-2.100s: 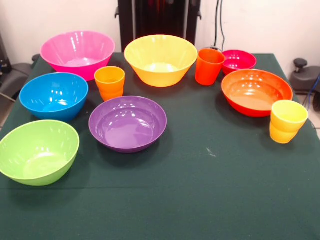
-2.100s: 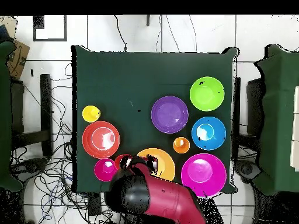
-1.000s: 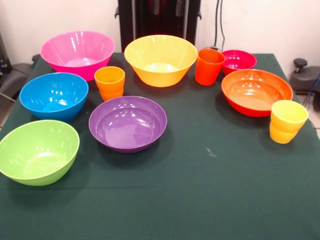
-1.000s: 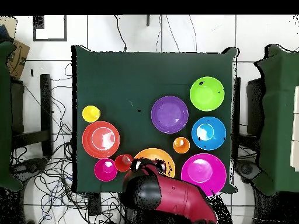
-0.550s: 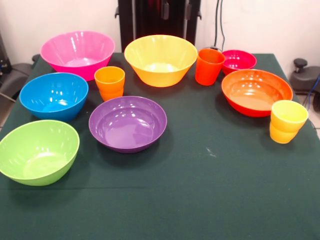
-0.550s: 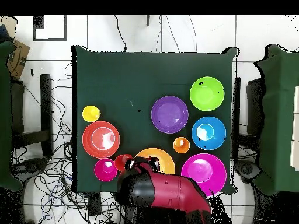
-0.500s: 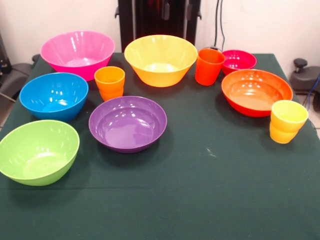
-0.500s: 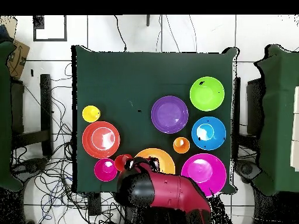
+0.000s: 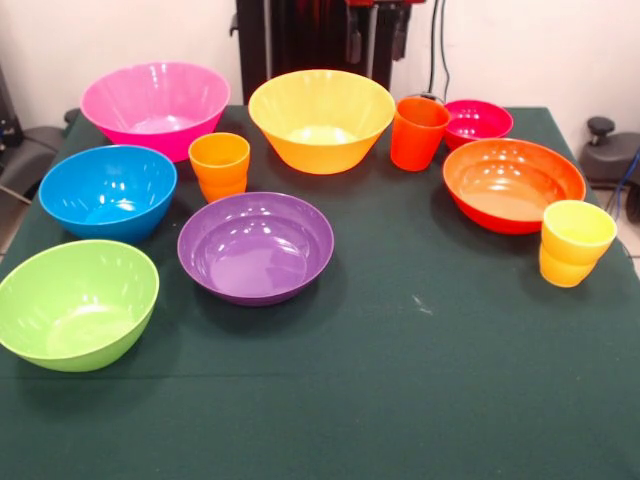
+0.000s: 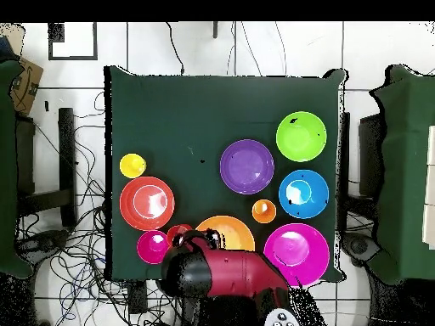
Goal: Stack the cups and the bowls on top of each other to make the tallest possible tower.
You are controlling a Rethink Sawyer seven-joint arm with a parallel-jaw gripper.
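Observation:
Nothing is stacked; every piece stands alone on the green table (image 9: 430,400). The back row has the pink bowl (image 9: 155,105), yellow bowl (image 9: 322,118), red-orange cup (image 9: 418,132) and small magenta bowl (image 9: 478,122). Nearer stand the orange cup (image 9: 219,165), blue bowl (image 9: 108,190), purple bowl (image 9: 255,245), green bowl (image 9: 75,300), orange-red bowl (image 9: 513,183) and yellow cup (image 9: 575,242). My gripper (image 9: 376,40) hangs open and empty at the top edge, high behind the gap between yellow bowl and red-orange cup. Overhead, the arm (image 10: 223,276) partly covers the yellow bowl (image 10: 225,229) and the red-orange cup (image 10: 177,231).
Overhead, dark chairs (image 10: 399,170) flank the table on both sides and cables (image 10: 85,255) lie on the tiled floor. The table's front edge in the front view holds no objects.
The gripper tips have come down and slightly right near the top edge of the front view. Overhead, the arm's head has swung a little. No bowl or cup has moved.

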